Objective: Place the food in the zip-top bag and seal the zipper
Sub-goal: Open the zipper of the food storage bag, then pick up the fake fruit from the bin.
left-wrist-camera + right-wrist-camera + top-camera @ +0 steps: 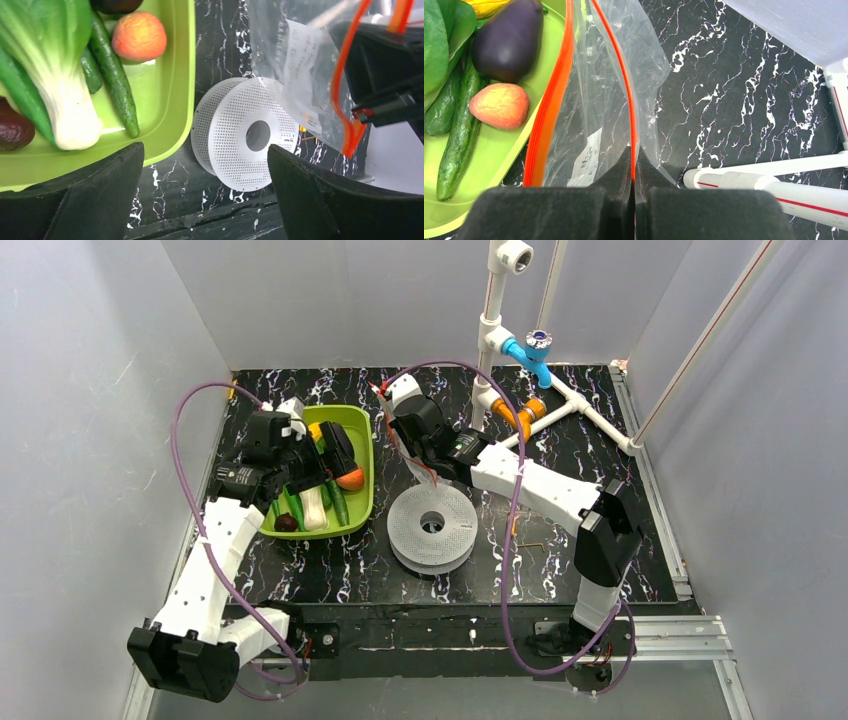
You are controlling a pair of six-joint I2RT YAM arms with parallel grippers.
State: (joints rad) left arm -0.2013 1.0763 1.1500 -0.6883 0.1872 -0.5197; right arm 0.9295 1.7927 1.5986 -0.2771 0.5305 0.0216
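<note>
Pinching one lip of the zipper, the right gripper has its fingers pressed flat together at the mouth edge of the bag. The bag is held up off the table, just right of the tray.

Zipper's long axis runs straight away from the right fingers. In the top view that line goes far to near, between the tray and the right arm. The two orange lips stand parted, so the mouth gapes. The free lip bows out over the tray rim.

From the left wrist, the bag hangs in front of the disc, orange edge on its right side.

Left gripper: fingers spread wide, nothing between them, over the tray's right side.

Food is all in the tray: bok choy, cucumbers, orange fruit, eggplant.
</note>
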